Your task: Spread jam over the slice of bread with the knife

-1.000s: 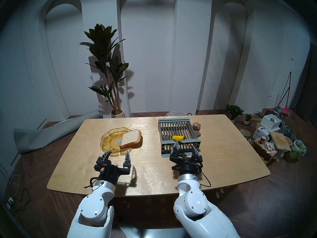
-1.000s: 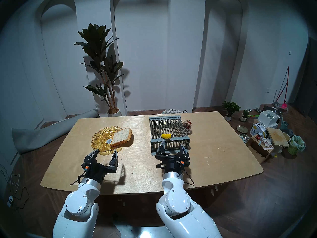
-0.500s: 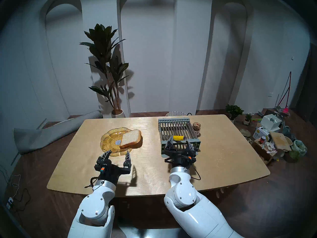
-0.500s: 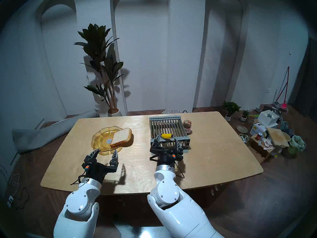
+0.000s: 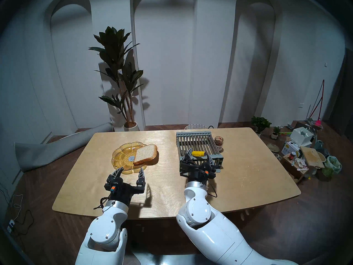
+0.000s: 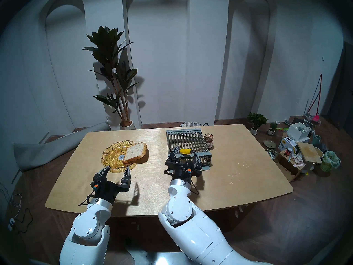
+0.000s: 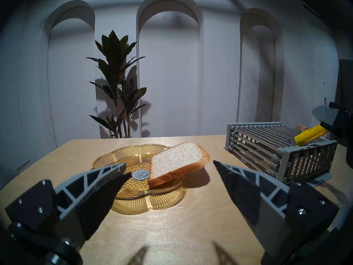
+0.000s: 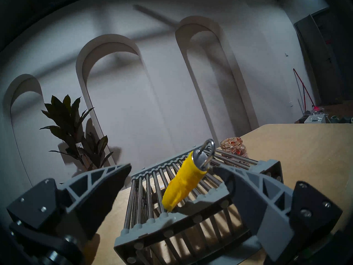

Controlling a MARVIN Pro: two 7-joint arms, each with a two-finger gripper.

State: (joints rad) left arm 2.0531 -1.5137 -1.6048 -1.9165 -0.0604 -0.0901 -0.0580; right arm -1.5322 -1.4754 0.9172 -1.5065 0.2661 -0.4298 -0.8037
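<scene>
The small knife with the fat yellow handle (image 8: pixel 183 182) lies on top of the grey rack of metal bars (image 5: pixel 196 144), at 1 o'clock on the wooden table (image 5: pixel 172 192). It looks light and hard. The handle is bumpy and thick, so grab there, not the shiny ring.

The right gripper (image 8: pixel 172 170) is wide open around it, not touching. The left gripper (image 7: pixel 170 168) is wide open and empty.

The soft, speckled bread slice (image 7: pixel 177 161) leans on the yellow glass plate (image 7: pixel 118 153). It would squash easily.

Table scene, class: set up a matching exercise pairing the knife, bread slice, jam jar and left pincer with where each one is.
Things:
1. knife
2. bread slice
3. jam jar
4. left pincer

Places:
A. leaning on the amber plate's rim
B. on the table beside the rack
C. open, near the plate
D. lying on the grey rack

Pairs: 1-D, 2-A, 3-B, 4-C
</scene>
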